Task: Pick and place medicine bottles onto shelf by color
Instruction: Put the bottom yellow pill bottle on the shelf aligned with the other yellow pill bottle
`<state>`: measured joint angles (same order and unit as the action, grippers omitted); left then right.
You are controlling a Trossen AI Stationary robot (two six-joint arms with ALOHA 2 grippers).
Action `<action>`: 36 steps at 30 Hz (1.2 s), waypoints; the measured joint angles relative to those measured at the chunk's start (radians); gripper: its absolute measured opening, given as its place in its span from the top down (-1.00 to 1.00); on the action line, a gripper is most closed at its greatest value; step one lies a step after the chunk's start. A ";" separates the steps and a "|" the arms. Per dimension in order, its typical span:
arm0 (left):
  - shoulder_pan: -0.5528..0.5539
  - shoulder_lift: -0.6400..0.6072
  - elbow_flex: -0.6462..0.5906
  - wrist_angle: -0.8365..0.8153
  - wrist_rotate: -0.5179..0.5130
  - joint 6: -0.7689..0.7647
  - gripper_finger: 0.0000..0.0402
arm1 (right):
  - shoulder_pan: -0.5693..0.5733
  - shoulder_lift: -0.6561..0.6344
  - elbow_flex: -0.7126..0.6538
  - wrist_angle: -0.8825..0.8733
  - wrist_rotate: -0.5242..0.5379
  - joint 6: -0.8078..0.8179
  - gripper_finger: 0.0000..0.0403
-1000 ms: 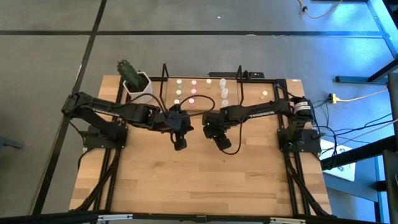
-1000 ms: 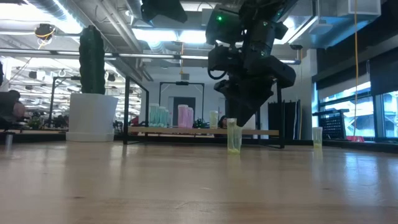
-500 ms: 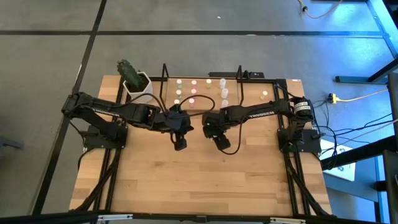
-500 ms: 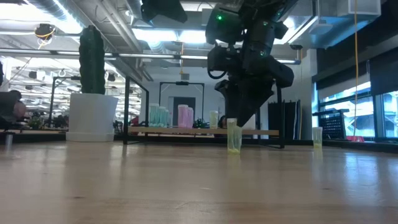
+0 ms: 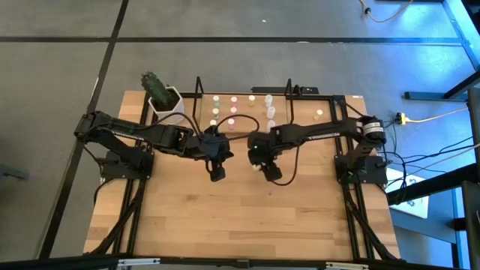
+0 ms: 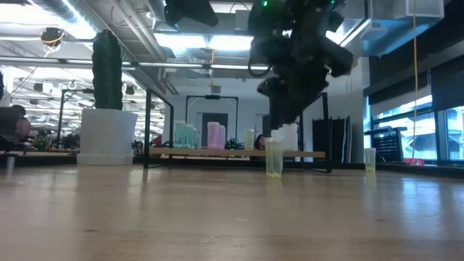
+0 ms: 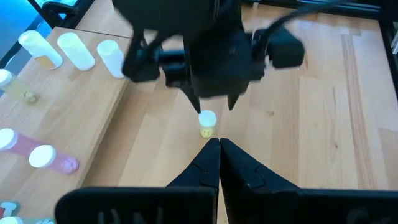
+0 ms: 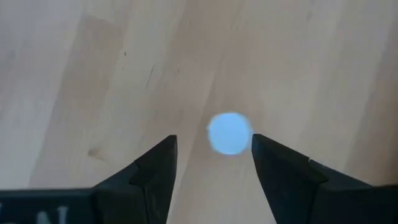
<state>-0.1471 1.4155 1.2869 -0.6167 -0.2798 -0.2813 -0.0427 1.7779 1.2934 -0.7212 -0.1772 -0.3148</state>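
Observation:
A small bottle (image 6: 273, 158) with a yellowish body and white cap (image 8: 229, 132) stands upright on its base on the wooden table, in front of the shelf (image 5: 244, 114). My right gripper (image 8: 214, 149) hangs open just above it, fingers pointing down on either side of the cap and clear of it; the left wrist view shows it (image 7: 214, 102) over the bottle (image 7: 207, 123). My left gripper (image 7: 219, 144) is shut and empty, held off the table at mid-table (image 5: 217, 174). Green, pink, yellow and white bottles (image 5: 233, 105) stand in rows on the shelf.
A white pot with a cactus (image 5: 163, 97) stands at the far left beside the shelf. One more yellowish bottle (image 5: 319, 113) stands on the table to the right of the shelf. Black rails (image 5: 352, 202) run along both table sides. Bare wood fills the near half.
My right gripper has risen from around the yellowish bottle's top to just above it. The bottle stays upright on the same spot on the table.

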 joint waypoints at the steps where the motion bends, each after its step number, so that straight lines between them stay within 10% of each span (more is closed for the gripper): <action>1: 0.000 0.000 0.000 0.000 0.000 0.000 1.00 | -0.002 -0.015 0.000 -0.001 0.001 0.000 -0.04; 24: 0.000 0.006 0.000 0.020 0.009 -0.041 1.00 | -0.003 -0.645 -0.140 -0.010 0.079 0.276 -0.04; 36: 0.005 0.120 -0.001 0.161 0.012 -0.129 1.00 | 0.001 -0.766 -0.215 0.071 0.080 0.361 -0.04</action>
<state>-0.1417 1.5353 1.2858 -0.4561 -0.2675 -0.4106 -0.0422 1.0124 1.0782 -0.6504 -0.0975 0.0463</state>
